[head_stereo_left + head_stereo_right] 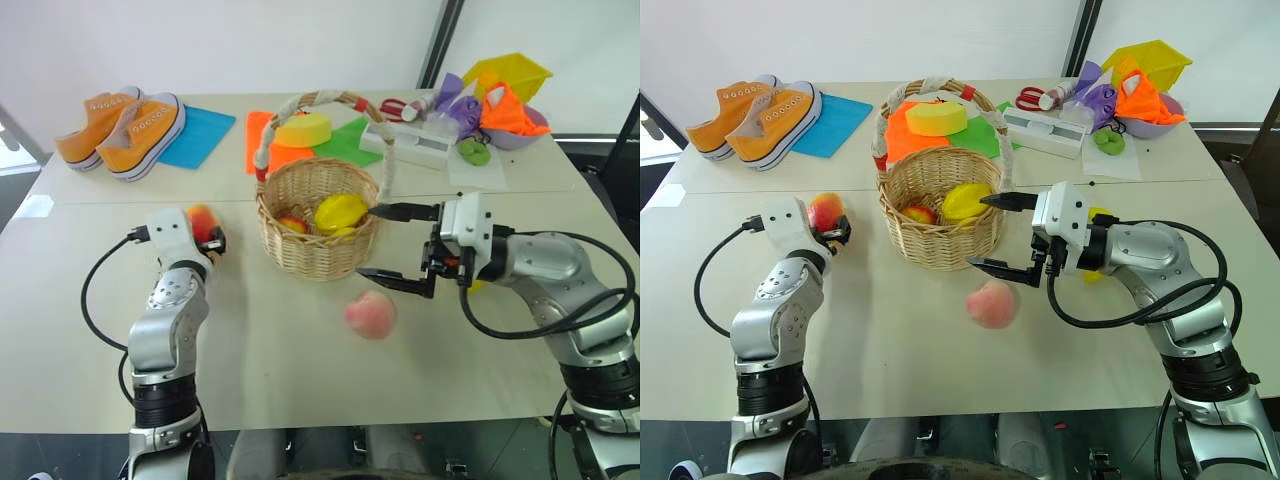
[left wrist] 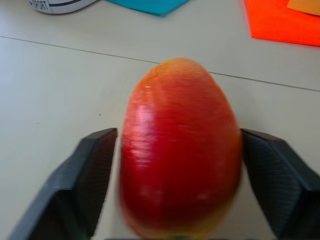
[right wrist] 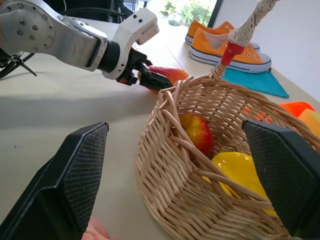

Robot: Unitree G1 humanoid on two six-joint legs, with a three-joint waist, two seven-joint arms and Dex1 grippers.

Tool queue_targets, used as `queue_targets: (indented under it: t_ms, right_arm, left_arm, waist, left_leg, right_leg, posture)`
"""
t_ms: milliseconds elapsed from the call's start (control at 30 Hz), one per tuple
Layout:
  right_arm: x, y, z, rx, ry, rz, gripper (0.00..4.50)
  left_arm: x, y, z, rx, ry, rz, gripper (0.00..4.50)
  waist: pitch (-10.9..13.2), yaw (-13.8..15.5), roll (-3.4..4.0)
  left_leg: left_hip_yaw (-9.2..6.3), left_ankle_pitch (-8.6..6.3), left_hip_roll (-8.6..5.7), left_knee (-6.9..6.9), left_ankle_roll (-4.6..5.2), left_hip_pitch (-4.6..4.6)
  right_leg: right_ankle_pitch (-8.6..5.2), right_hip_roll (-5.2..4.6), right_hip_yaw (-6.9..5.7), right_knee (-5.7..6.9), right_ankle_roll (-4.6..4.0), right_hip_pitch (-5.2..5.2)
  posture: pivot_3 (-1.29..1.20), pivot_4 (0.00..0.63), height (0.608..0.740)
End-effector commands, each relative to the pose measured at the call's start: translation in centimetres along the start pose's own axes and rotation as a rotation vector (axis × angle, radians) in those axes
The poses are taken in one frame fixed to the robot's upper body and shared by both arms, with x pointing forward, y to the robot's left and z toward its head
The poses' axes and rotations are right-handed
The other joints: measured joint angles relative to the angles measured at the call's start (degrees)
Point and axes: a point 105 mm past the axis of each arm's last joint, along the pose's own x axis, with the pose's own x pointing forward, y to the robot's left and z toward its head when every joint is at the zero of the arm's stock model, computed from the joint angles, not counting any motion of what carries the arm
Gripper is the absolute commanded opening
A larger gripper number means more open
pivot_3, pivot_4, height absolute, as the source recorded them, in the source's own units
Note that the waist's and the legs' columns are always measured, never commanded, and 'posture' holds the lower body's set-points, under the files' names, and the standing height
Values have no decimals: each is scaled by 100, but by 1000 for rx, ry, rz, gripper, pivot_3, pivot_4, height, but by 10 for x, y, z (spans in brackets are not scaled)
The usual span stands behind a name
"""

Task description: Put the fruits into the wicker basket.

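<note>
L gripper (image 2: 175, 165) clamped on mango (image 2: 180, 150) on table (image 1: 280, 340). R gripper (image 1: 395, 245) wide open beside wicker basket (image 1: 315, 225), above peach (image 1: 370, 314).

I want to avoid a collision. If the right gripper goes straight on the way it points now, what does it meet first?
Most likely the wicker basket: the open right gripper points at its near wall, with a fingertip at the rim. Exact depth is unclear.

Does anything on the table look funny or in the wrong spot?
The peach and a yellow fruit: one lies on the table in front of the basket, the other under the right arm, while other fruits are already inside. The mango is outside too, between the left gripper jaws. Nothing looks spilled or broken.
</note>
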Motion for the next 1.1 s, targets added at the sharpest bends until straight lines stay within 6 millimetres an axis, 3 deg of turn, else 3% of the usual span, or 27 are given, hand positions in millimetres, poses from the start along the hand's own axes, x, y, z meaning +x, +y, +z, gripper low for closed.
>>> queue_targets:
  t_ms: [33, 200, 333, 467, 633, 733, 867, 933, 1000, 1100]
  right_arm:
    - [-2, -7, 12, -51, -31, -26, 4500]
    - [-3, -8, 12, -49, -36, -39, 4500]
    - [-6, -10, 13, -26, -50, -53, 4500]
    - [-7, -10, 12, -11, -52, -48, 4500]
    - [-9, -15, 10, -14, -48, -62, 4500]
    - [-11, -17, 8, -16, -40, -69, 4500]
    - [-12, -14, 5, -12, -28, -69, 4500]
    - [-13, -14, 4, -12, -24, -74, 4500]
    - [-14, -16, 5, -14, -24, -90, 4500]
    - [-15, -15, 4, -15, -21, -98, 4500]
  left_arm:
    - [0, 0, 16, 36, -67, -7, 2543]
    - [-5, -1, 36, 34, -175, -73, 2543]
    - [-34, -23, 63, 20, -306, -458, 2543]
    - [-58, 5, 60, 167, -238, -693, 2543]
    - [-105, 24, 64, 130, -173, -1044, 2543]
    - [-114, -10, 73, 36, -252, -1140, 2543]
    - [-109, -68, 83, -34, -353, -1147, 2543]
    - [-102, -84, 83, -58, -344, -1124, 2543]
    - [-81, -103, 72, 12, -266, -1053, 2543]
    - [-74, -118, 74, 14, -274, -1028, 2543]
  waist:
    - [0, 3, 0]
    - [0, -1, 0]
    - [1, -4, -2]
    - [0, -92, 2]
    - [1, -121, 6]
    - [1, -17, 8]
    - [-1, 71, 3]
    - [0, 76, -1]
    - [0, 51, -1]
    - [0, -20, -1]
  left_leg:
    - [0, 0, 0, 0, 0, 0]
    - [0, 0, 0, 0, 0, 0]
    - [0, 0, 1, 0, 0, -1]
    - [2, 1, 6, -5, -2, 1]
    - [2, 2, 6, -6, -4, 2]
    - [1, 1, 1, -5, -4, 1]
    - [1, -3, -8, 1, 3, -2]
    - [4, -5, -12, 3, 8, -4]
    - [7, -6, -11, 2, 9, -4]
    - [7, -5, -7, 0, 10, -1]
  right_leg:
    - [0, 0, 0, 0, 0, 0]
    - [0, -1, 0, 0, 0, 0]
    - [0, -3, 1, -1, 0, -1]
    - [-1, -3, 4, 0, -5, -8]
    - [-12, -13, 6, -3, -25, -7]
    - [-13, -25, 6, -13, -29, -2]
    - [-3, -31, 6, -19, -10, 5]
    - [4, -28, 6, -19, 2, 4]
    - [8, -22, 8, -16, 9, 1]
    - [8, -10, 7, -9, 10, 0]
  posture:
    - [0, 150, 740]
    - [0, 150, 740]
    - [0, 150, 740]
    - [0, 150, 740]
    - [0, 150, 740]
    - [0, 150, 740]
    - [0, 150, 740]
    - [0, 150, 740]
    - [0, 150, 740]
    - [0, 150, 740]
